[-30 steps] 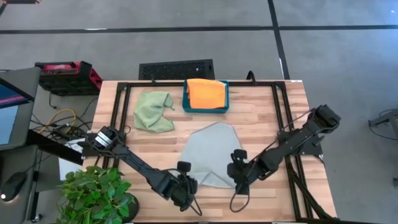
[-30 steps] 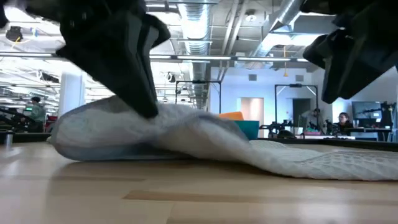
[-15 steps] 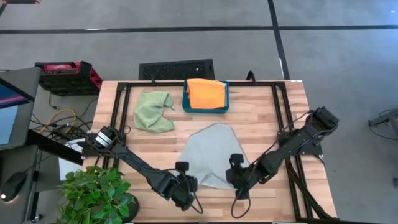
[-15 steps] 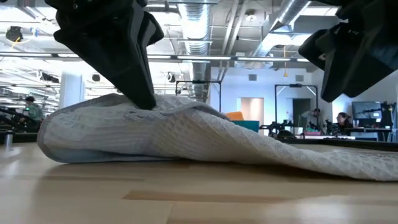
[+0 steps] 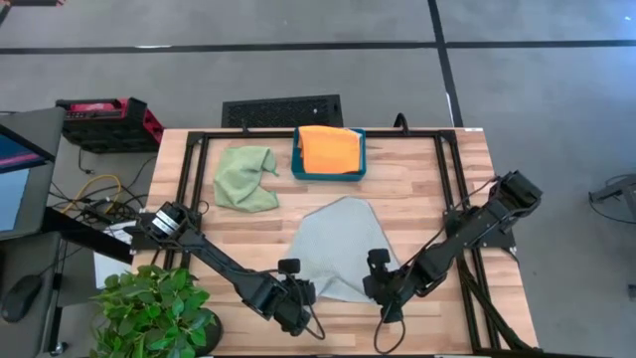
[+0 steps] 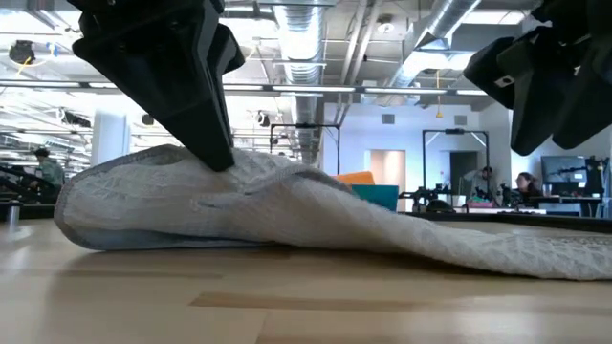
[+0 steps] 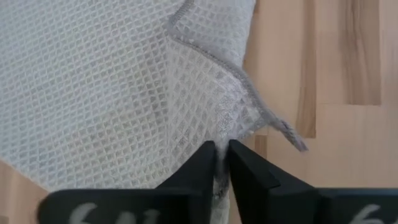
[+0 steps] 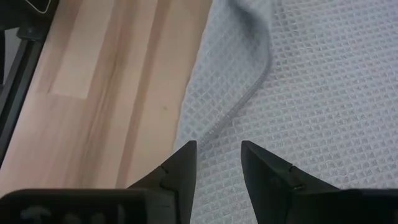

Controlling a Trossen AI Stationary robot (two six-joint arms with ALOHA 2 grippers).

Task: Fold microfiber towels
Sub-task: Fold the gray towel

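A pale grey towel [image 5: 333, 249] lies mid-table, its near-left part humped up [image 6: 191, 191] and its far part flat on the wood. My left gripper [image 7: 222, 148] is shut on that hump at the towel's near-left corner [image 5: 301, 290]. My right gripper [image 8: 217, 155] is open and hovers just over the towel's near-right edge [image 5: 383, 286], clear of it in the low view [image 6: 540, 134]. A light green towel [image 5: 245, 177] lies crumpled at the far left. An orange towel [image 5: 329, 149] rests in the teal tray [image 5: 297, 167]. My left gripper pinches a small pucker of the grey towel [image 7: 222, 134] between its two fingertips, beside the hemmed edge near the corner. The fingers slant down from the near-left side. The pinched part is raised off the table [image 6: 220, 162], and the rest slopes down slack onto the wood.
Black rails [image 5: 185, 199] run along the table's left, far and right sides. A potted plant [image 5: 154, 308] stands off the near-left corner. Bare wood lies right of the grey towel and along the near edge.
My left gripper has rolled its wrist while staying in place. The grey towel's hump under it has grown taller and spread toward the table's left. The flat far part has stayed put. My right gripper has rolled a little above the towel's edge.
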